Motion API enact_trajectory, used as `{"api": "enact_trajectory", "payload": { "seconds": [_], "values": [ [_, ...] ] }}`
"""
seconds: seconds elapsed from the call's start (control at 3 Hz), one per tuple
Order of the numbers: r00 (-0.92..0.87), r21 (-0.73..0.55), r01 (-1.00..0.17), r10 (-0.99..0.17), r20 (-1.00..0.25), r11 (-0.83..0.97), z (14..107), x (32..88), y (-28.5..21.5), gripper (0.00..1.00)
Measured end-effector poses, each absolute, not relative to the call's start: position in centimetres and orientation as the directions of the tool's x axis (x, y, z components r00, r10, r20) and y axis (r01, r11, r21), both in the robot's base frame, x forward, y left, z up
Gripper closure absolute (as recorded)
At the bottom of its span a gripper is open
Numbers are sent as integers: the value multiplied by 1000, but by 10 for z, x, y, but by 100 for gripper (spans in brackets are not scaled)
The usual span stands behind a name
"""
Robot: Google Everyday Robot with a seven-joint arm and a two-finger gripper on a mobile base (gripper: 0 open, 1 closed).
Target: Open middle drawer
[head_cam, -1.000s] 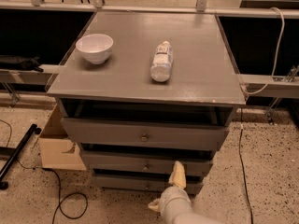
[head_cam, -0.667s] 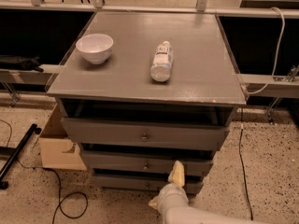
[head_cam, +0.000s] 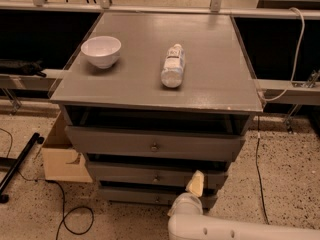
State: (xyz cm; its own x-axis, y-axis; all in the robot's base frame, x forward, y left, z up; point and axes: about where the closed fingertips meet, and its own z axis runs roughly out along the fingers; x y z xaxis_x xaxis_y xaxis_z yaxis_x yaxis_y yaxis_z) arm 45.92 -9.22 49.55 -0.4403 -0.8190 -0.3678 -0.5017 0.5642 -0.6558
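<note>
Near right edge of middle drawer [head_cam: 125, 174], pincer [head_cam: 194, 185]

Robot lab, speckled floor [head_cam: 292, 184], loose cables [head_cam: 64, 219], tool [head_cam: 195, 184] at middle drawer [head_cam: 130, 172]

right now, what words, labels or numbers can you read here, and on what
Plastic bottle, its label: too blurred to read.
White bowl, cardboard box: no text visible.
Gripper, at the right end of the middle drawer: no markings visible.
</note>
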Motion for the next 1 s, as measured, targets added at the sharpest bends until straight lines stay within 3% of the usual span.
{"api": "enact_trajectory", "payload": {
  "seconds": [0.67,1.0],
  "values": [
    [-340,-620,-583,-851,-400,525,491,467,-101,0],
    [-236,-581,-665,-870,-433,469,487,472,-81,0]
  ]
}}
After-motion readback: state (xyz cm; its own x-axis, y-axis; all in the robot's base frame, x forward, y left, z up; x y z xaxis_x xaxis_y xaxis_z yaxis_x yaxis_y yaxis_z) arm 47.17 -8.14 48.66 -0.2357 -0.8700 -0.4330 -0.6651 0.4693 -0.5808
